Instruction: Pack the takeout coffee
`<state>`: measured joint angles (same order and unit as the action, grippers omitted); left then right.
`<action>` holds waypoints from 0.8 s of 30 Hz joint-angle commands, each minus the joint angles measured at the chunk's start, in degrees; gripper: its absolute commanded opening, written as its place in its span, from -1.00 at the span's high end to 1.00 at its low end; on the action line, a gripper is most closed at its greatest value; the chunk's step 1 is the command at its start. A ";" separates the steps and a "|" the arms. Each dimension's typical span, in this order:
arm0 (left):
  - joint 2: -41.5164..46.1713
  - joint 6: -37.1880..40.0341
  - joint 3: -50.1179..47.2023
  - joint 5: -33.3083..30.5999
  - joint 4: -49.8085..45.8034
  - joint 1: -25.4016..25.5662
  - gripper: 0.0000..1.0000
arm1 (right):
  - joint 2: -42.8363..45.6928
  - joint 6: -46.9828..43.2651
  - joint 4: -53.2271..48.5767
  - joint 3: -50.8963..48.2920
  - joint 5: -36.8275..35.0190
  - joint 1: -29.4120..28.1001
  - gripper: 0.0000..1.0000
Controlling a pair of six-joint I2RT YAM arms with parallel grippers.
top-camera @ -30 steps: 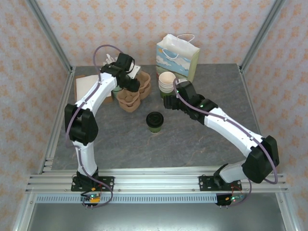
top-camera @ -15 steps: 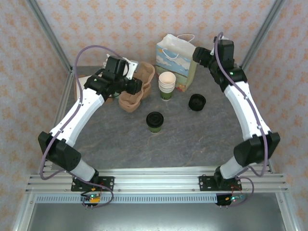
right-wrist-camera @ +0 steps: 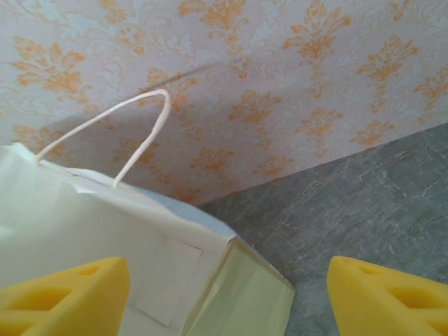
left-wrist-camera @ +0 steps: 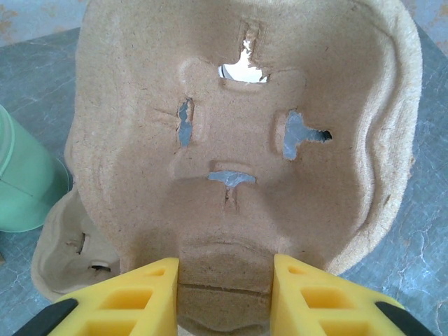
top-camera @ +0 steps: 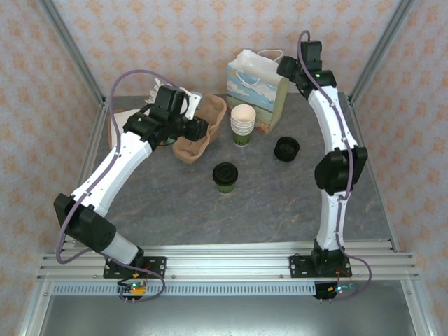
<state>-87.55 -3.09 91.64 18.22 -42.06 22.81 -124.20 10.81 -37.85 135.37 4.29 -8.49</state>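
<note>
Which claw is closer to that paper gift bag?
Right. The right gripper hovers open by a top corner of the paper bag; the left gripper sits off to its left, clamped on a cardboard cup carrier.

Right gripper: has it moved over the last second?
Yes. The right gripper left the stacked cups and swung back and right, now at the paper bag's far right corner.

Left tool [left-wrist-camera: 224, 283] clamped; right tool [right-wrist-camera: 229, 283] spread wide, arm extended far.
</note>
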 commanded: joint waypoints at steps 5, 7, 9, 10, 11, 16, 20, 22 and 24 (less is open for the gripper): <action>2.12 0.05 0.44 -0.68 -0.12 0.38 0.34 | -5.86 -5.33 -2.04 7.23 2.84 1.11 -0.45; 2.20 0.10 0.48 -0.86 -0.13 0.39 0.34 | -6.80 -6.14 -1.45 7.84 3.80 1.19 -0.36; 2.34 0.11 0.52 -0.99 -0.12 0.39 0.34 | -7.57 -6.60 -1.11 8.50 4.93 1.28 -0.26; 2.29 0.13 0.58 -0.96 -0.27 0.39 0.34 | -8.01 -6.88 -1.13 8.98 5.47 1.28 -0.20; 2.29 0.11 0.62 -1.03 -0.26 0.38 0.34 | -8.43 -7.08 -1.14 9.43 5.95 1.28 -0.16; 2.12 0.07 0.47 -0.95 -0.12 0.35 0.34 | -9.48 -7.90 -0.93 10.62 7.22 1.28 0.09; 2.12 0.03 0.34 -1.02 0.05 0.40 0.34 | -9.83 -8.27 -0.37 10.94 7.22 1.33 0.26; 2.12 0.11 0.38 -1.05 -0.04 0.37 0.34 | -10.09 -8.41 -0.43 11.39 7.23 1.35 0.34; 2.12 0.11 0.47 -1.16 -0.12 0.37 0.34 | -10.34 -8.61 -0.77 12.06 6.93 1.31 0.43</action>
<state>-87.35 -3.05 91.64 17.91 -42.13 22.90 -133.47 3.03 -38.59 144.92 10.98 -7.44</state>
